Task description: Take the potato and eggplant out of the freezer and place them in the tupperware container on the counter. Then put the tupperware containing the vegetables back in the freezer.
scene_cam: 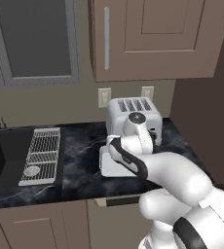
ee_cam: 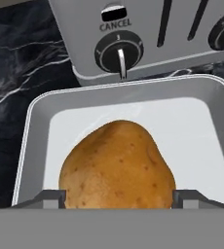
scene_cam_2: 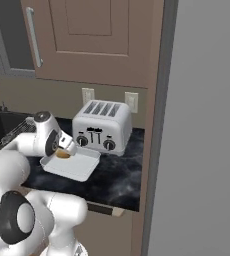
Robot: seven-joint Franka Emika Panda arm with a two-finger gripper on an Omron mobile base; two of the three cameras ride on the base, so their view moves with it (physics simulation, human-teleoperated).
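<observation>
White plastic is what matters here: in the left base view the tupperware container (scene_cam: 109, 166) is lying on the black counter (scene_cam: 80, 160) just in front of the toaster (scene_cam: 132, 116), and the arm is reaching over it so that its wrist is covering most of the tray. In the right base view the pincer (scene_cam_2: 63, 151) is hanging over the far-left part of the tupperware container (scene_cam_2: 77, 167), and the golden-brown potato (scene_cam_2: 63, 154) is peeking out right beneath it, low over the tray floor; whether it is touching the floor I cannot tell. In the hand view the potato (ee_cam: 118, 166) is sitting squarely between the two fingertips (ee_cam: 48, 198), which are standing wide and flanking its broad sides, with its longer axis running across the gap. The tray's white floor is lying directly behind it, rim (ee_cam: 28, 146) all around, so a release looks to be the move.
</observation>
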